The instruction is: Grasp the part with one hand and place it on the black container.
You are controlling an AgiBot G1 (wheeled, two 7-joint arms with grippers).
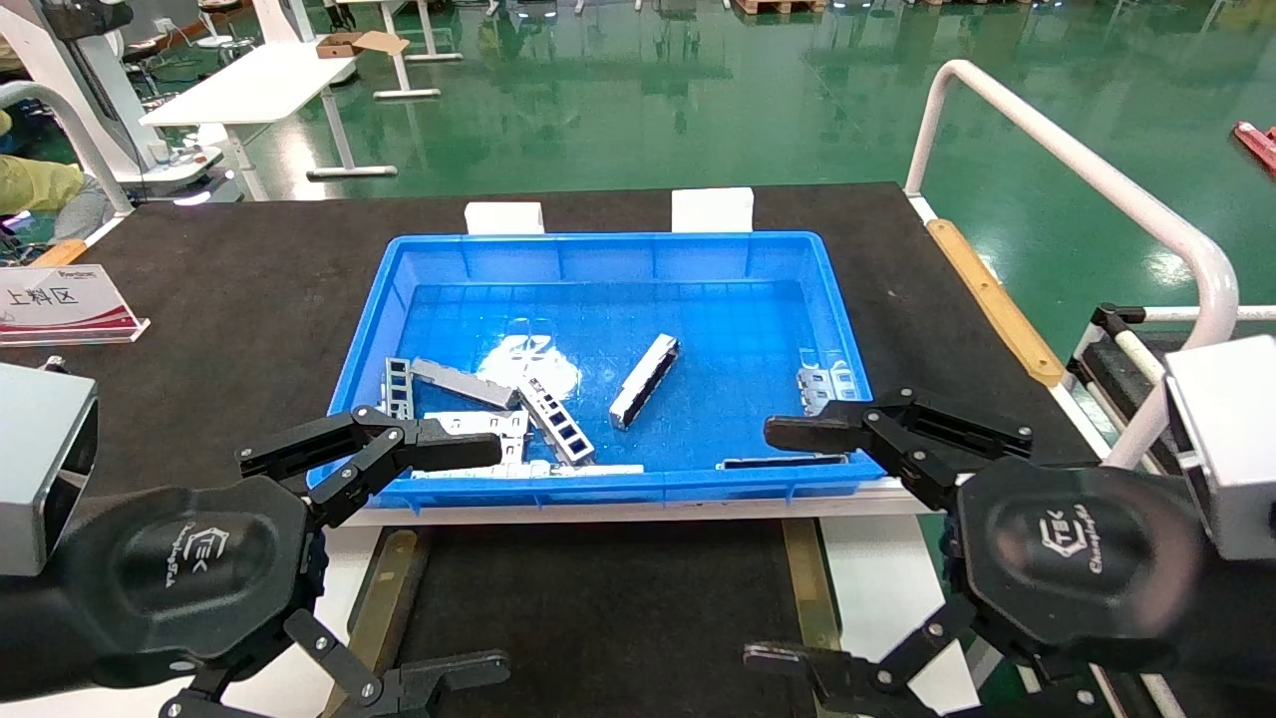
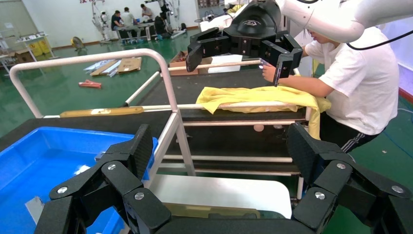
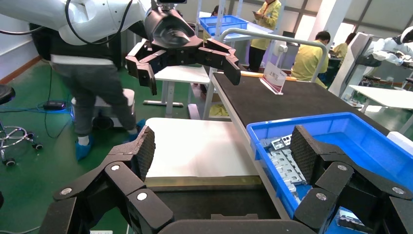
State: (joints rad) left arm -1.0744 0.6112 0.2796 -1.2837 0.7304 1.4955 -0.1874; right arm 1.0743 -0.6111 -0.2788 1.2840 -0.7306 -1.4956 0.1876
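The part, a narrow silver-grey channel strip, lies slanted on the floor of the blue bin, apart from the other pieces. The black container is a flat black tray with brass-coloured strips along its sides, just in front of the bin. It also shows in the right wrist view. My left gripper is open and empty over the tray's left side. My right gripper is open and empty over its right side. Each also shows in its own wrist view, the left gripper and the right gripper.
The bin also holds a ladder-like strip, flat plates and several other metal pieces. A sign stand is at the far left. A white rail and a wooden strip run along the table's right edge.
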